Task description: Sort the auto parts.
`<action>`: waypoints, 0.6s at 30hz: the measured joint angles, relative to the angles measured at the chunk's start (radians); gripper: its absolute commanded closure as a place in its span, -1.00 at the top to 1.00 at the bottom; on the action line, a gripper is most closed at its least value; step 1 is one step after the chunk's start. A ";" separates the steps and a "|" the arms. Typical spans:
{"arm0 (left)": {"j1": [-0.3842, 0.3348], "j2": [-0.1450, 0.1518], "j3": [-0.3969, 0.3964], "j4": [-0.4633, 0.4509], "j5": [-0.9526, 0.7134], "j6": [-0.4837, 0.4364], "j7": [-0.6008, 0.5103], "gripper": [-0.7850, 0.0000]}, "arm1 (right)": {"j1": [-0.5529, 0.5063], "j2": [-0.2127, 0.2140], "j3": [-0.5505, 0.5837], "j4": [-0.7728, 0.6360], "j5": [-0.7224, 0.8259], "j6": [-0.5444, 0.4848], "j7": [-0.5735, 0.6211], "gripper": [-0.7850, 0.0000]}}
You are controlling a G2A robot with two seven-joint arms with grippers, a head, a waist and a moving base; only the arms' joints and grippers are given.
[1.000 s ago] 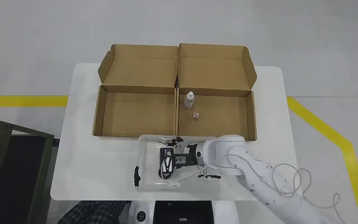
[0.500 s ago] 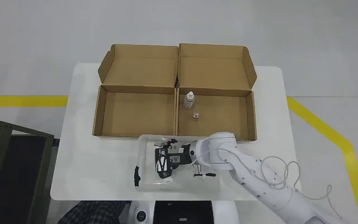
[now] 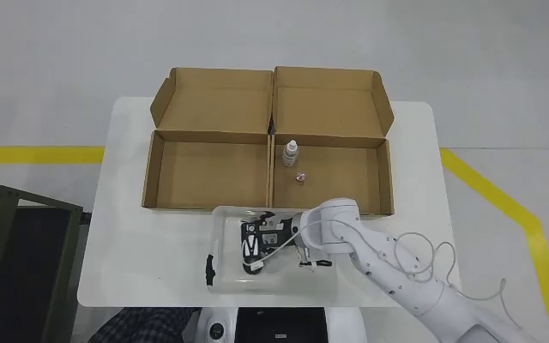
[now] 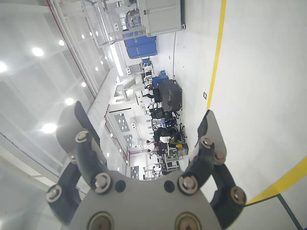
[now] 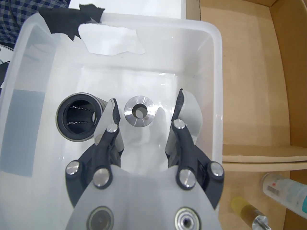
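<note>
Your right arm [image 3: 386, 266] runs in from the near right corner, elbow out, forearm angled toward the left. Wrist bent, so your right gripper [image 5: 146, 107] points down. Its fingers [image 5: 114, 111] are spread apart, with nothing clamped between them. Your left gripper [image 4: 142, 116] is rolled on its side and aimed outward, not down. Jaws wide apart, holding nothing.
</note>
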 measured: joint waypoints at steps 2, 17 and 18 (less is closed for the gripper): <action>0.000 0.000 0.000 0.000 0.000 0.000 0.000 1.00 | 0.002 -0.002 -0.002 0.014 -0.004 0.001 -0.008 0.04; 0.000 0.000 0.000 0.000 0.000 0.000 0.000 1.00 | 0.045 -0.036 -0.063 0.103 -0.020 -0.003 -0.040 -0.04; 0.000 0.000 0.000 0.000 0.000 0.000 0.000 1.00 | 0.048 -0.038 -0.066 0.109 -0.020 -0.002 -0.042 -0.04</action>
